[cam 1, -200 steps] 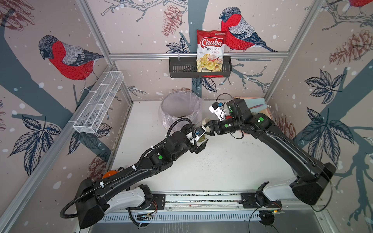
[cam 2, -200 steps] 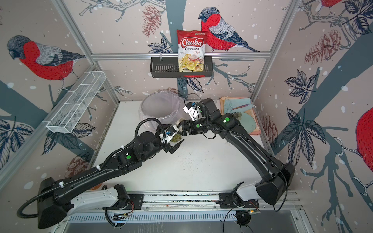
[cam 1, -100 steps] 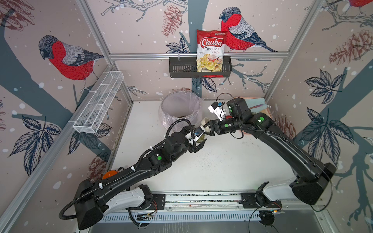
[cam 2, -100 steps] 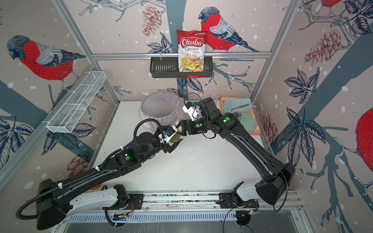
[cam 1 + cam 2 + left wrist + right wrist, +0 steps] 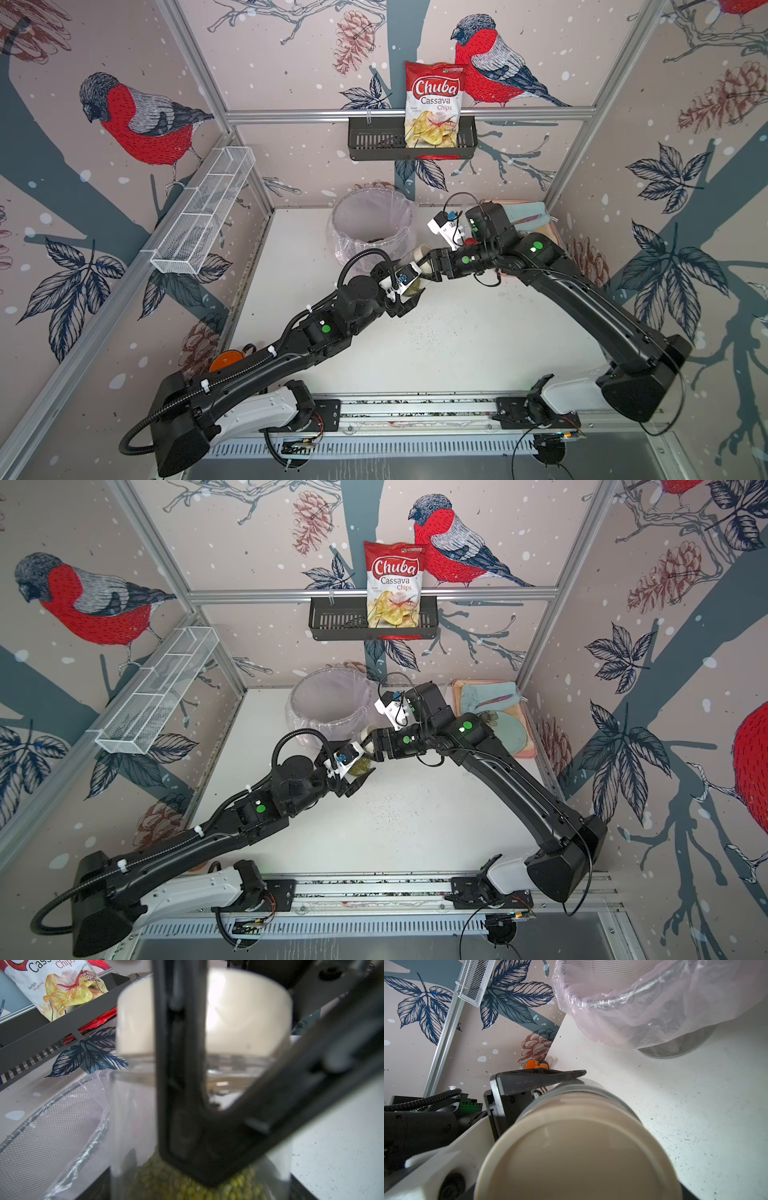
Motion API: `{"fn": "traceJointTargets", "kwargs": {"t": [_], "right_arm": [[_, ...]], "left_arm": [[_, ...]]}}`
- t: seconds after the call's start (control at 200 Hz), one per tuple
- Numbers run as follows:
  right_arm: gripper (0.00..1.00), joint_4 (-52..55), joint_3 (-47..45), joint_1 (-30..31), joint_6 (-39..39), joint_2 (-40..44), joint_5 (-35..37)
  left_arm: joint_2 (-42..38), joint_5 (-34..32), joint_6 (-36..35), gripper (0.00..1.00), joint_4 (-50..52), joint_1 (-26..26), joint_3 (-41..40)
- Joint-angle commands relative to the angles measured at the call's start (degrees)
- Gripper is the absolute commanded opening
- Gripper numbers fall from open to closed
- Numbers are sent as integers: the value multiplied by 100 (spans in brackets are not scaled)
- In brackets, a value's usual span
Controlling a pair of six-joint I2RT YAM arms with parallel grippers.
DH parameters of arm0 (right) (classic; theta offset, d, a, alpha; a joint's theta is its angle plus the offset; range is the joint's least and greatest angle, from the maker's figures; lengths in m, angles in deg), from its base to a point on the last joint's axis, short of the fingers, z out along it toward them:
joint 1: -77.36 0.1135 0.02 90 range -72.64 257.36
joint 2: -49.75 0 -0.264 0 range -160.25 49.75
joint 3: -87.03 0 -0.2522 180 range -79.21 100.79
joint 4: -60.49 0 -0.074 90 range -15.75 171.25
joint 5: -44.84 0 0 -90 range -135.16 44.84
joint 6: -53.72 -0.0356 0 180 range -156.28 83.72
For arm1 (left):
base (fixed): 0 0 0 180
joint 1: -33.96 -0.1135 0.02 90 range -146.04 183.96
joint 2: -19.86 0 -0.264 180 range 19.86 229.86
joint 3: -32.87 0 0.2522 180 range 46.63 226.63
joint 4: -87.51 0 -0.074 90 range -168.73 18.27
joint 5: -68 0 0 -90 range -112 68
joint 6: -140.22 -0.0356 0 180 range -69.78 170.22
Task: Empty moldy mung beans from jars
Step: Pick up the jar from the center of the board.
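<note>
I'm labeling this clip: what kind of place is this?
Probably a robot test booth: bird-print wall panels on an aluminium frame, left arm and right arm on a rail, a lined bin on a tabletop.

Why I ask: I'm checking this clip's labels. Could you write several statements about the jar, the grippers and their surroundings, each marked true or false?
1. The small clear cylindrical jar has its beige round lid on. True.
2. The jar is empty. False: olive-green mung beans lie inside.
3. The left gripper is closed on the jar's wall. True.
4. The right gripper hangs open, away from the jar. False: it is closed on the lid.
5. The grey mesh bin has a clear plastic liner. True.
6. The red-and-white chips bag lies in that bin. False: it stands in the black wall basket.
</note>
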Motion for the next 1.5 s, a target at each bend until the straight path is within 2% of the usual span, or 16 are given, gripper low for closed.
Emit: {"fn": "traceJointTargets", "kwargs": {"t": [0.0, 0.025, 0.06, 0.15, 0.285, 0.705, 0.82, 0.905, 1.161, 1.251, 1.346, 1.496], "right_arm": [[64, -270, 102, 43, 60, 29, -12], [64, -256, 110, 45, 66, 23, 17], [64, -242, 115, 49, 78, 18, 26], [64, -242, 129, 54, 64, 24, 31], [64, -246, 146, 51, 69, 44, 46], [63, -210, 105, 60, 94, 18, 35], [64, -228, 127, 70, 74, 23, 1], [64, -249, 114, 92, 78, 7, -7], [64, -228, 129, 115, 79, 31, 43], [65, -232, 129, 111, 78, 40, 49], [69, -240, 138, 116, 77, 49, 50], [74, -242, 147, 124, 78, 59, 36]], "left_arm": [[-25, 184, -32, 38, -407, 5, 7], [-26, 184, -29, 45, -403, 1, 21], [-23, 168, -18, 60, -401, 1, 34], [-7, 114, -1, 82, -389, 1, 59], [14, 80, 4, 97, -385, 1, 60], [3, 34, -22, 97, -387, 1, 86], [24, 12, -22, 92, -389, 1, 91], [44, 78, -31, 83, -353, 5, 125], [-26, 129, -27, 24, -366, 1, 97], [-51, 154, -31, 17, -407, 1, 65], [-90, 222, -14, 0, -504, 1, 2], [-148, 326, -5, 0, -683, 2, -96]]}}
